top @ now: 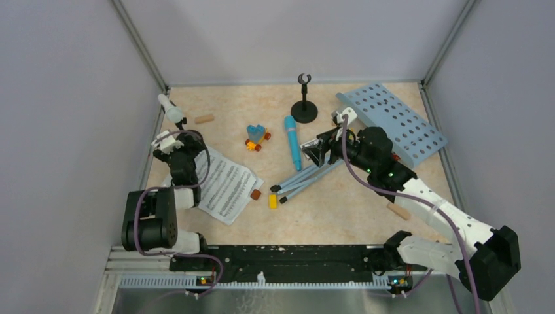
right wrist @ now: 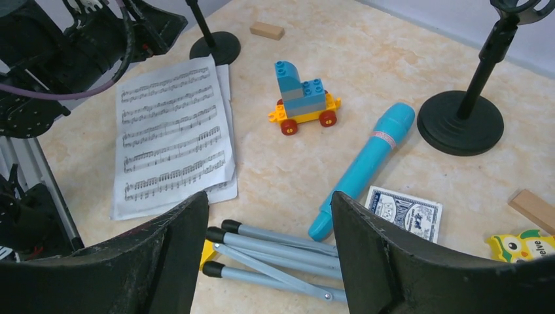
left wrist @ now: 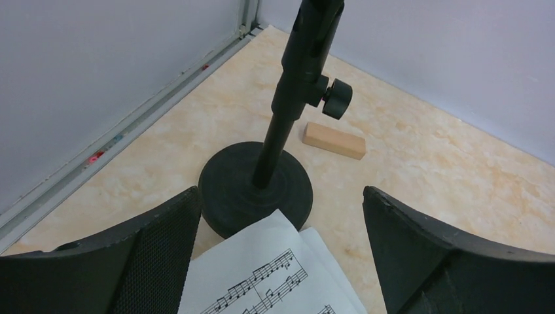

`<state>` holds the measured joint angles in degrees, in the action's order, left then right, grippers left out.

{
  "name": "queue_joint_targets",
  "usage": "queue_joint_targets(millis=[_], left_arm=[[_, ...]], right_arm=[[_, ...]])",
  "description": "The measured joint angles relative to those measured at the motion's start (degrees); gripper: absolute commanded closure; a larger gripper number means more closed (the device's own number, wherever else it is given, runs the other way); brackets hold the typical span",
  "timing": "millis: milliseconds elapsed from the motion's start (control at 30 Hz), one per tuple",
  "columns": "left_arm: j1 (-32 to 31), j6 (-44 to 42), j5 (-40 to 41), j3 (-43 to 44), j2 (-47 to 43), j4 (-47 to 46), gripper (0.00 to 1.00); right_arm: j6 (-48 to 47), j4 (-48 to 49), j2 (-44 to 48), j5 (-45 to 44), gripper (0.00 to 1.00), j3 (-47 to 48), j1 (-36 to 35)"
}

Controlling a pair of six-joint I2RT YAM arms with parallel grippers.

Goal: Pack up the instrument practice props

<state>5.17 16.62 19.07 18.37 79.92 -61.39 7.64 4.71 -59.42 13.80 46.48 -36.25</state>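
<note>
The black round-based holder (left wrist: 255, 190) stands just beyond my open left gripper (left wrist: 281, 196), with nothing between the fingers. A white microphone (top: 171, 110) sits atop that holder near my left gripper (top: 169, 140). White sheet-music pages (left wrist: 268, 275) lie under the left gripper, one corner against the holder's base. My right gripper (right wrist: 268, 199) hangs open above the folded tripod legs (right wrist: 281, 252) of the light-blue perforated rack (top: 393, 121). The blue microphone (right wrist: 366, 167) lies beside the legs. A second black holder (right wrist: 461, 121) stands empty at the back.
A blue-and-orange toy car (right wrist: 302, 101) sits between the pages (right wrist: 173, 131) and the blue microphone. A card deck (right wrist: 404, 212) and a yellow owl piece (right wrist: 520, 248) lie near the right gripper. Wooden blocks (left wrist: 334, 139) (top: 398, 210) lie about. Walls close in on the left (left wrist: 98, 78) and at the back.
</note>
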Motion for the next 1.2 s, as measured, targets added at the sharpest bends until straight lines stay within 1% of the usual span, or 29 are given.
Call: queue_joint_targets(millis=[233,333,500,567,767,900,1000,1100,1200], left_arm=[[4.70,-0.52,-11.23,1.81,9.86,-7.56,0.02],[6.84,-0.26,-16.26,4.09,13.60,-10.40,0.05],[12.66,1.84,-26.05,7.34,19.85,-15.74,0.10],[14.23,2.51,-29.68,9.16,22.18,-16.70,0.11],[16.15,2.95,-38.66,15.10,26.18,-16.79,0.22],[16.57,2.97,-43.80,18.95,27.98,-16.72,0.25],[16.68,3.21,-46.66,22.08,30.01,-16.59,0.33],[16.72,3.56,-49.86,24.85,31.93,-15.54,0.46],[16.72,3.26,-52.52,26.77,32.81,-14.84,0.56]], right_arm=[[-1.25,0.96,-1.73,0.52,0.32,-0.11,0.00],[-1.66,1.09,-2.73,0.61,0.32,-0.48,0.00],[-1.68,1.20,-2.97,0.87,0.33,-1.09,0.00],[-1.75,1.25,-2.97,0.90,0.33,-1.09,0.00],[-2.51,1.09,-2.97,0.85,0.34,-1.09,0.00],[-2.62,0.48,-2.95,0.85,0.35,-1.09,0.00],[-2.73,-0.39,-2.82,0.85,0.35,-1.09,0.00],[-3.04,-1.44,-2.36,0.72,0.36,-1.09,0.00],[-3.19,-1.81,-1.84,0.42,0.37,-1.09,0.00]])
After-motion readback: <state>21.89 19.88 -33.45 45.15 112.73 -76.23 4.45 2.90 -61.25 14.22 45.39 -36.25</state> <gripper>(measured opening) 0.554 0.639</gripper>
